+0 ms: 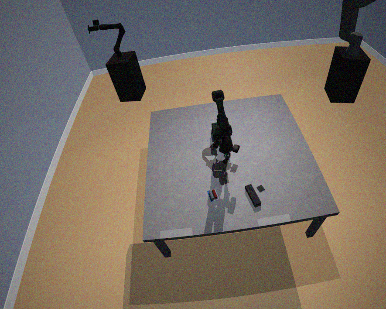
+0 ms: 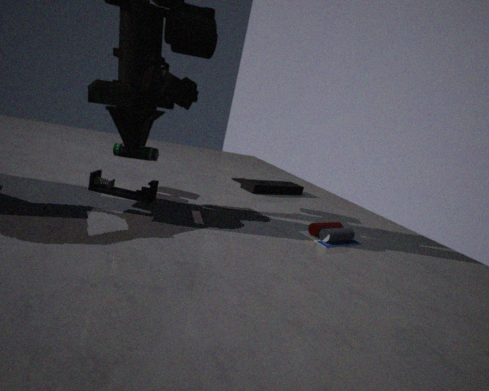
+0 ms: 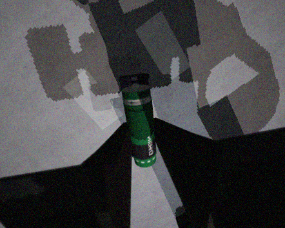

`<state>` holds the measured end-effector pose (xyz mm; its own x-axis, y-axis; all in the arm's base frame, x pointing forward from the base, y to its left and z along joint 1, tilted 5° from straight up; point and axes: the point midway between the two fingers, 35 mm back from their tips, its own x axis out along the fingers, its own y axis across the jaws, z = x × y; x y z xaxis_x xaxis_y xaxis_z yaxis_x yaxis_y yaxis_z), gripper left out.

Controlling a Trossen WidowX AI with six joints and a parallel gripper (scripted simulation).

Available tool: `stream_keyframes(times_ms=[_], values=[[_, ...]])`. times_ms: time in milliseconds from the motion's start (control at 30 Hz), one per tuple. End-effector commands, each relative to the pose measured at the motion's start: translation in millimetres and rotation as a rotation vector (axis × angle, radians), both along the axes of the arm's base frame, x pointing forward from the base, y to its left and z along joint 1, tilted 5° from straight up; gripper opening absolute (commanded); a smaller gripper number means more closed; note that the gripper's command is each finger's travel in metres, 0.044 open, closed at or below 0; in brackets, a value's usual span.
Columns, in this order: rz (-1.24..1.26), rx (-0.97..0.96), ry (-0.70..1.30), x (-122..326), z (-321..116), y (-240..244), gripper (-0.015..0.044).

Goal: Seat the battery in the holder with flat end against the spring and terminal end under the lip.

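Note:
My gripper [image 1: 226, 156] [image 2: 133, 147] [image 3: 140, 125] points down and is shut on the green battery [image 2: 148, 153] [image 3: 142, 132], across its middle. The battery lies nearly level in the air, with a gap below it in the exterior view. The dark holder [image 2: 121, 193] stands on the table beneath it. The spring [image 2: 106, 181] is at the holder's left end and the lip [image 2: 153, 184] at its right end. The battery's banded end points toward the lip end. In the wrist view the battery hides most of the holder; one dark end block [image 3: 133, 78] shows past its far end.
A red cylinder [image 1: 214, 193] [image 2: 325, 228] and a grey cylinder [image 1: 211, 195] [image 2: 338, 235] lie on a blue and white card toward the table's front. A long black box [image 1: 253, 195] [image 2: 278, 187] and a small dark square [image 1: 260, 188] lie to their right in the top view.

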<state>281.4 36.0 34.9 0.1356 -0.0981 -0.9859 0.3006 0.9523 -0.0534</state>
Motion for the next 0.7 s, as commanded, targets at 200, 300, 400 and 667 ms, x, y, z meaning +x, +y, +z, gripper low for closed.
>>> stream_keyframes(times_ms=[200,300,400,667], values=[[0.007,-0.041,-0.127,2,-21,-3,0.0059],[0.009,-0.049,-0.157,2,-25,-4,0.0059],[0.009,-0.050,-0.160,2,-25,-4,0.0059],[0.015,-0.068,-0.209,1,-30,-3,0.0059]])
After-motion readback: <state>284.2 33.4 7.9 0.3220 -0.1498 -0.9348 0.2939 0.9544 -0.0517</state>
